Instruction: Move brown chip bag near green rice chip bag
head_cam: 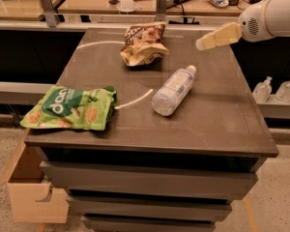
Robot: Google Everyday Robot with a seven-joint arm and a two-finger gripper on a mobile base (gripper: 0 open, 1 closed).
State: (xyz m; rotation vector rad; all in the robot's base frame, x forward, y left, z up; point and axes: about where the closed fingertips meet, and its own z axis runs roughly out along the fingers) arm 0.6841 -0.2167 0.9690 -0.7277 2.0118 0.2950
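The dark cabinet top (222,120) carries three things — the crumpled brown chip bag (141,45), left of the gripper (203,43) hanging over its far right; a clear bottle (173,91) lying nearer the camera; the green rice chip bag (70,108) nearest of all
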